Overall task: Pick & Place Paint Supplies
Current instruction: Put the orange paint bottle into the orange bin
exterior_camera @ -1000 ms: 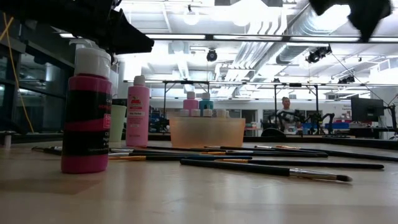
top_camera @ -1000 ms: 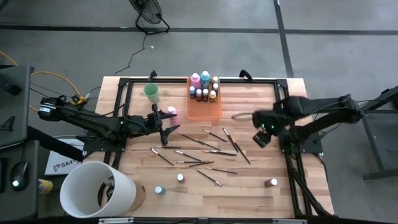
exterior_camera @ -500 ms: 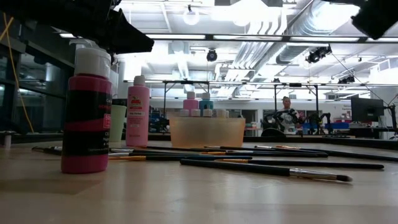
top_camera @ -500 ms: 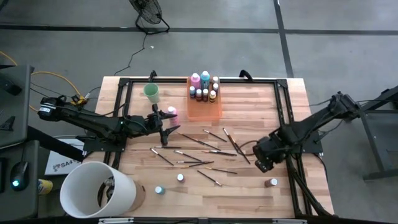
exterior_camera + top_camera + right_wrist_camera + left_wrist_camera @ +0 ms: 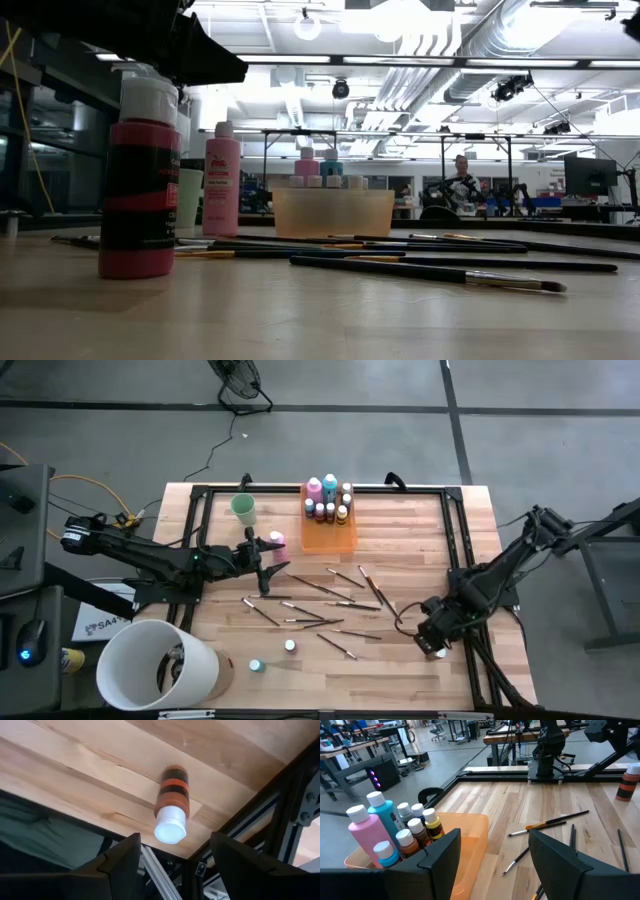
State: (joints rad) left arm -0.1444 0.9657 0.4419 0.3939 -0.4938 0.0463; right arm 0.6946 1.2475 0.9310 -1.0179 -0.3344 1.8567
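Paint supplies split across bench (image 5: 420, 530): pink and teal bottles (image 5: 321, 488) plus tiny capped ones standing in orange tray (image 5: 328, 536) at 12 o'clock, brushes (image 5: 330, 605) scattered at centre, one pink bottle (image 5: 277, 542) just beside left gripper (image 5: 262, 562) at 9 o'clock. Left jaws spread wide, holding nothing, hovering near mint cup (image 5: 243, 509). Right gripper (image 5: 432, 641) low at 4 o'clock, jaws open and empty, directly over tiny dark bottle (image 5: 171, 805) standing upright near bench edge.
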